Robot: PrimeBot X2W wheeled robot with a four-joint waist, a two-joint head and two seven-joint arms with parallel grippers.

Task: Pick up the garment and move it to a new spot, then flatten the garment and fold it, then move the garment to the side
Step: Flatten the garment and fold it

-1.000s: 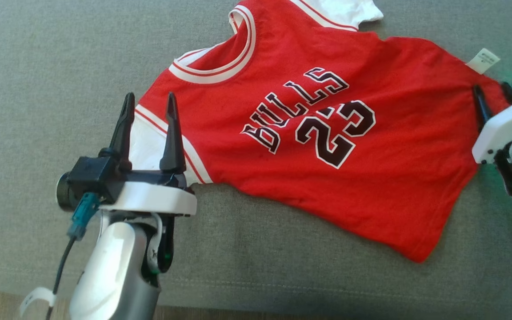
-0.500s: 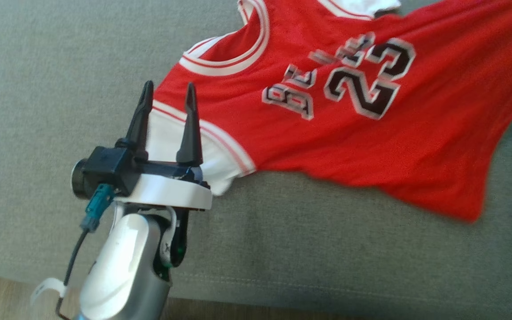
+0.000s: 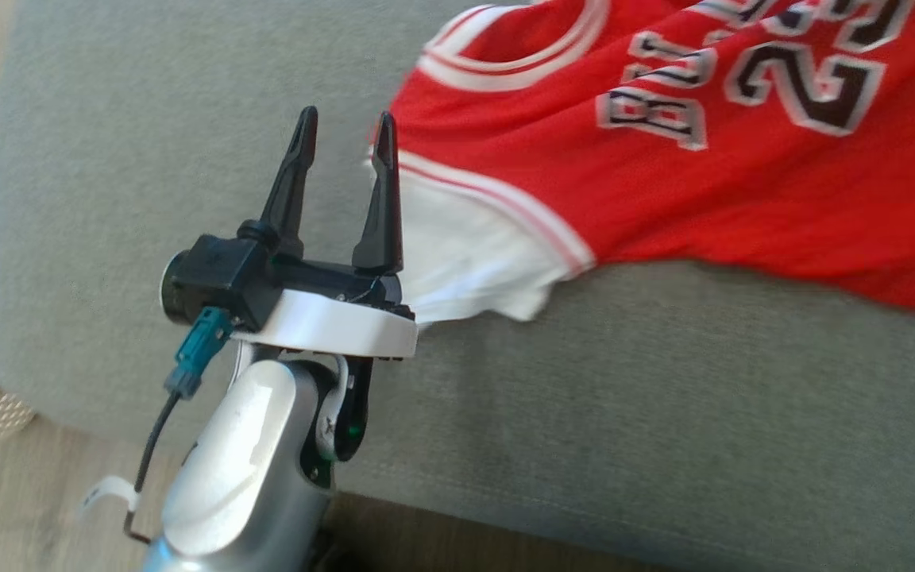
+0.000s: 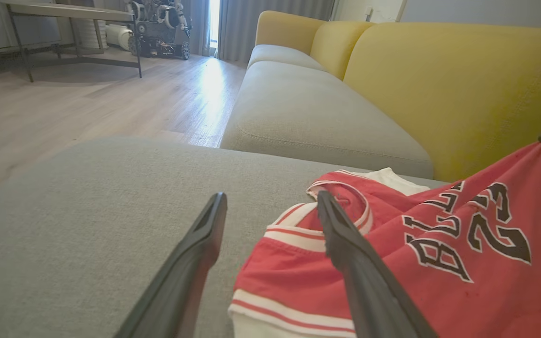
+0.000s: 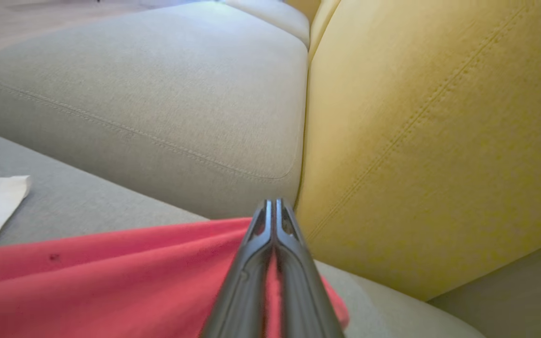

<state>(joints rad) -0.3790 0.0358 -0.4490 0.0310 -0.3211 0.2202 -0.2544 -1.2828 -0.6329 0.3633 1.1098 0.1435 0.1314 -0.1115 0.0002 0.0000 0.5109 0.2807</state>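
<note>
Red jersey [image 3: 743, 206] sprawled on grey cushion [image 3: 584, 445], print side up, one edge lifted off the cushion. Right gripper [image 5: 274, 203] has its fingers pressed together with red cloth pinched between them, yellow backrest [image 5: 439, 141] behind. Left gripper [image 3: 346, 117] spread wide, nothing held, at the white sleeve [image 3: 473, 262]; one finger overlaps the sleeve edge, contact unclear.

The garment [image 3: 743, 199] is a red jersey with white sleeves, a red-and-white striped collar [image 3: 521, 71] and black "BULLS 23" letters [image 3: 743, 87] outlined in white. It lies front side up on the grey cushion [image 3: 584, 413]. One white sleeve [image 3: 473, 254] is just beside the right finger of the left hand [image 3: 346, 115], whose fingers stand apart. A red edge is lifted, pinched between the pressed-together fingers of the right hand [image 5: 273, 203].
</note>
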